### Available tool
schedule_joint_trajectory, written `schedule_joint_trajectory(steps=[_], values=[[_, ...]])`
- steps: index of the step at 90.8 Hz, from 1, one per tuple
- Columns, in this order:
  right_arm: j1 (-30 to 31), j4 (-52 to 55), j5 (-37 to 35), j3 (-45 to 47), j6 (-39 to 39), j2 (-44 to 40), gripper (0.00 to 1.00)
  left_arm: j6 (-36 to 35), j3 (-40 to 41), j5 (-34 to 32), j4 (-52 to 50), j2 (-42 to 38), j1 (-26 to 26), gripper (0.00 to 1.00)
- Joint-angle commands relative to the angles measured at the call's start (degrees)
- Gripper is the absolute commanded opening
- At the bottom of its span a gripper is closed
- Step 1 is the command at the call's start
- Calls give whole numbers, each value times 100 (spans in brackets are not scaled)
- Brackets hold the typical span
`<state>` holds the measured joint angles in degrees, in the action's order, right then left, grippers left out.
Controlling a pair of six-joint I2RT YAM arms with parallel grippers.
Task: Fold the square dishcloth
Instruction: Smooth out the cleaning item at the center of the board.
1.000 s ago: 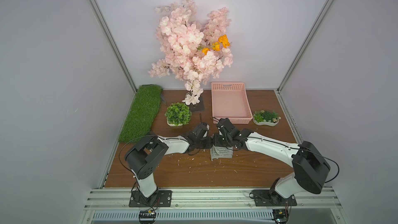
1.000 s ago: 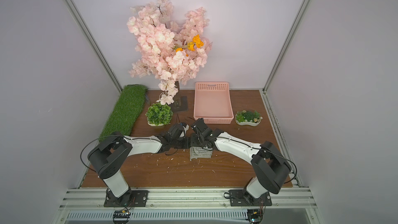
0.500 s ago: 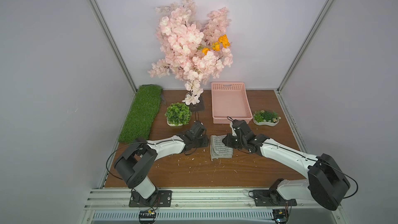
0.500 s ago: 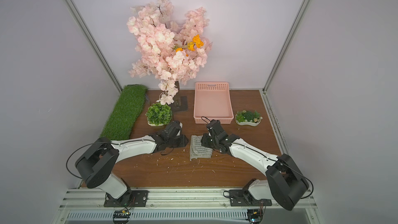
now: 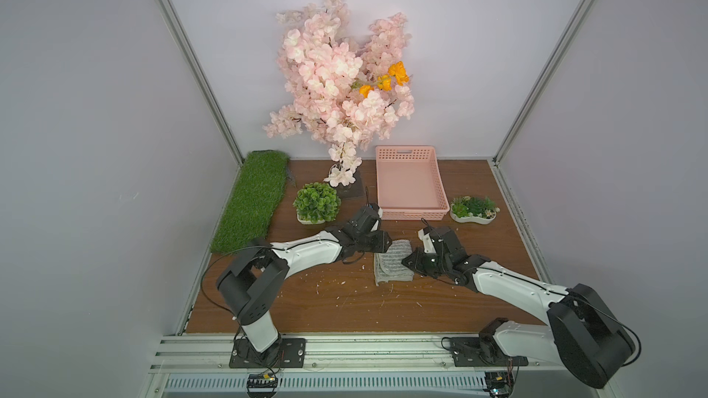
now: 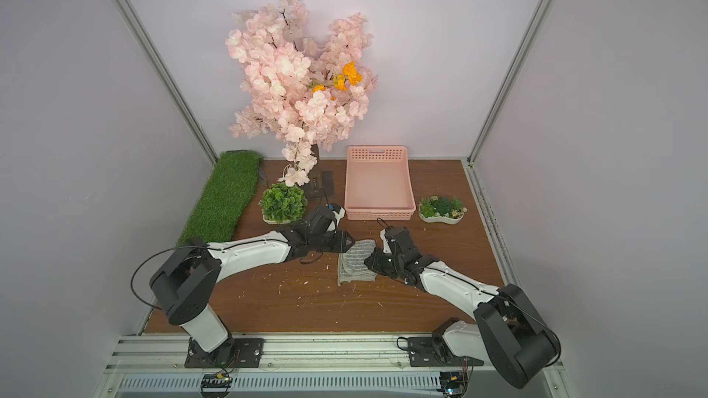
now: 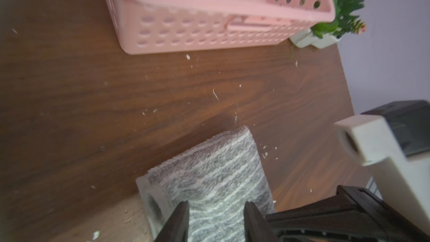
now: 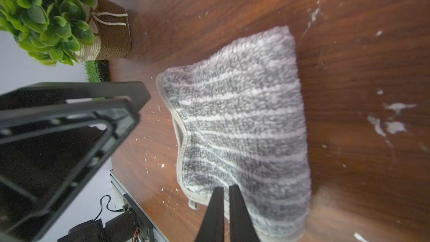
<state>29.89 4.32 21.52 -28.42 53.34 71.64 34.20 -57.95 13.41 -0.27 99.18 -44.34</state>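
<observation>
The square dishcloth lies on the brown wooden counter, folded over into a narrow oblong. It sits in front of the pink basket and apart from it, between the two claws. In the right wrist view the cloth shows its grey pile with whitish stripes. Plain edging runs down one side, where the layers sit one on another.

The left claw reaches in from the left and hangs over the far end of the cloth. In the left wrist view its two dark fingers stand released, well apart, with striped fabric showing in the gap between them. Nothing is pinched there.

The right claw comes in low from the right, at the cloth's right edge. In the right wrist view its fingers are clenched, with only a thin slit between them, above the cloth. No fabric can be seen caught in them.

White flecks are scattered over the counter around the cloth. A round leafy plant in a pot stands to the left of the basket. A small dish of succulents stands to its right. A strip of artificial grass lies along the left edge, and a pink blossom tree rises at the back.
</observation>
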Motion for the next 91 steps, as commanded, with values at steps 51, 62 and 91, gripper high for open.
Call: schedule_joint_trajectory(steps=[51, 62, 91], values=[[-141, -589, 448, 796, -140, 426, 8, -236, 715, -213, 102, 294, 70, 42], [-142, -312, 412, 551, -273, 204, 8, -335, 550, -56, 83, 123, 83, 46], [-169, -327, 497, -158, -233, -85, 10, -579, 320, 267, 13, -312, -40, 43]])
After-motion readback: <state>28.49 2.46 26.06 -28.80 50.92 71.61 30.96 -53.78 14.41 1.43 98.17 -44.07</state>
